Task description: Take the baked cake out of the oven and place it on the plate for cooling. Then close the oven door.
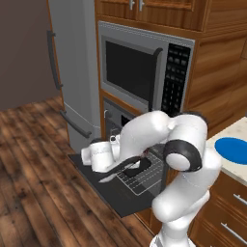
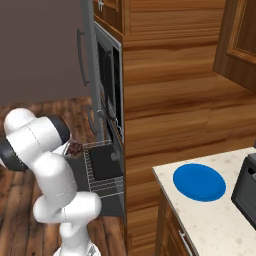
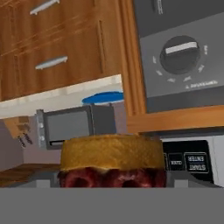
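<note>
Cake (image 3: 112, 162) close before the gripper, claw state can't tell. Oven door (image 1: 103, 185) down, rack (image 1: 144, 176) out. Plate (image 2: 199, 182) on right counter (image 2: 220, 220), toaster (image 3: 72, 126) near.

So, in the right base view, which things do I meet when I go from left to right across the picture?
Robot arm → oven door → wooden cabinet wall → plate → dark appliance at the right edge.

place: home kitchen | signs: built-in oven (image 1: 126, 144), microwave (image 1: 144, 70), fridge (image 1: 75, 72), wood cabinets (image 2: 170, 75), speckled tabletop (image 2: 215, 220)
</note>
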You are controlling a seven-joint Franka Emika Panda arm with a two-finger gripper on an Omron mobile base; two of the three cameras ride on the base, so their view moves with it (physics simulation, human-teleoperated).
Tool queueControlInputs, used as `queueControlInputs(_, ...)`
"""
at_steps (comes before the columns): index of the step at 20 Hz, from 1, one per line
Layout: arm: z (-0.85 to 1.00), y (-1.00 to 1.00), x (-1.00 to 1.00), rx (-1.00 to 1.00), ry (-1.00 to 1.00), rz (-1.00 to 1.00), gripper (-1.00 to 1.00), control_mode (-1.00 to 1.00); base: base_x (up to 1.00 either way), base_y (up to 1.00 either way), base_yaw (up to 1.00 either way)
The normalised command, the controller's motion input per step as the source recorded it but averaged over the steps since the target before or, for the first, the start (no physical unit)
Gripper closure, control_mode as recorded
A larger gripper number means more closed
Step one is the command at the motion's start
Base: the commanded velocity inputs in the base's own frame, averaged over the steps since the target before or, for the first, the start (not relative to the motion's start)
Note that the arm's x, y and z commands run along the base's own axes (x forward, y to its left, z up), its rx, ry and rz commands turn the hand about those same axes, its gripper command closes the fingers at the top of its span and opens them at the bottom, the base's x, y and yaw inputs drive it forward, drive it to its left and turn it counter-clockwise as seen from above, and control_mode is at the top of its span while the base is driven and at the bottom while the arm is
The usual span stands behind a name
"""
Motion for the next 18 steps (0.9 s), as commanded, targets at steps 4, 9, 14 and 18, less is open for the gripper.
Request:
queueControlInputs(4,0.55,-0.61,-0.93,-0.07,0.24,-0.02,1.00,-1.00,0.00,0.00,0.00)
queueControlInputs(9,0.27,-0.86,-0.99,-0.05,0.25,0.00,1.00,-1.00,0.00,0.00,0.00)
queueControlInputs(14,0.55,-0.83,-0.72,-0.01,0.23,-0.01,1.00,-1.00,0.00,0.00,0.00)
queueControlInputs(18,0.56,-0.98,-0.22,0.00,0.32,-0.01,1.00,-1.00,0.00,0.00,0.00)
